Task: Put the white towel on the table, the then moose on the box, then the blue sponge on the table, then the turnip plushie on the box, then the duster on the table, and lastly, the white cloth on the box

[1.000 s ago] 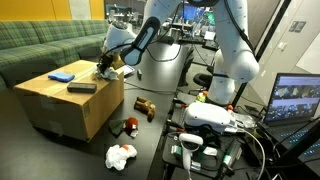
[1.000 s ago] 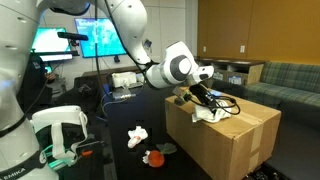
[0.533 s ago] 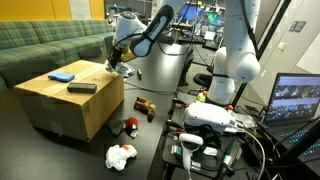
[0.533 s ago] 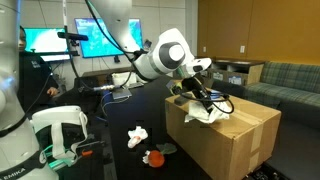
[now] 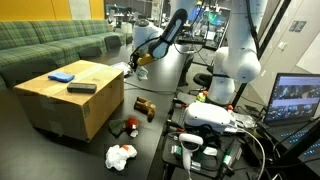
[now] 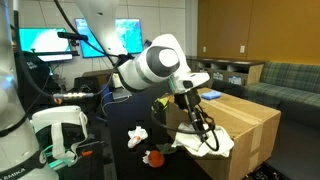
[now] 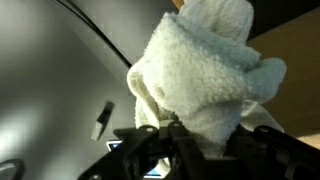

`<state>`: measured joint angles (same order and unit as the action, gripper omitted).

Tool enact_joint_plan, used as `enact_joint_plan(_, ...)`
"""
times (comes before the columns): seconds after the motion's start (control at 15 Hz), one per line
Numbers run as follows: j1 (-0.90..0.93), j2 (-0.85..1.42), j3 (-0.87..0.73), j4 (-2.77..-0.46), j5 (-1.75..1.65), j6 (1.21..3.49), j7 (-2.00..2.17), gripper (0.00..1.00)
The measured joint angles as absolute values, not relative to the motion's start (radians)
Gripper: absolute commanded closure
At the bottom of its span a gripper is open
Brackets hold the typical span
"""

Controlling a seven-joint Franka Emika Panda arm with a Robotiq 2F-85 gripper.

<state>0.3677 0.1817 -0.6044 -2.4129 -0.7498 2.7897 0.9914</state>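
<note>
The towel is held in the gripper, whose fingers are closed narrowly on its upper folds. In the wrist view the towel fills the centre of the frame and is bunched between the dark fingers at the bottom edge.

In an exterior view the towel is seen hanging in the lower middle of the frame. It is just beside the left face of the box and off the box top. Whether its lowest fold touches the table cannot be told. In an exterior view the gripper is seen in the upper middle of the frame, past the right edge of the box and above the table.

On the box top the sponge lies toward the upper left. The duster lies a little below and right of it, and the two are apart.

On the table right of the box the moose is seen. The turnip lies below it, near the box's lower right corner, and the cloth lies crumpled at the bottom centre. In an exterior view the cloth and the turnip are seen on the table in the lower middle, left of the hanging towel.
</note>
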Motion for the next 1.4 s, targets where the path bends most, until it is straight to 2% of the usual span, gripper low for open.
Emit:
enact_joint_plan(0.53,0.077,0.31,-0.454,-2.487,-0.744,2.828,1.007,0.86)
enact_joint_plan(0.93,-0.002,0.466,-0.416,-2.447,-0.604,2.917,0.947,0.86)
enact_joint_plan(1.0,-0.001,0.486,-0.411,-2.438,-0.564,2.928,0.921,0.46)
enact_joint_plan(1.07,0.002,0.503,-0.407,-2.427,-0.526,2.933,0.897,0.45)
enact_joint_plan(1.4,0.033,0.565,-0.404,-2.372,-0.34,2.937,0.779,0.09)
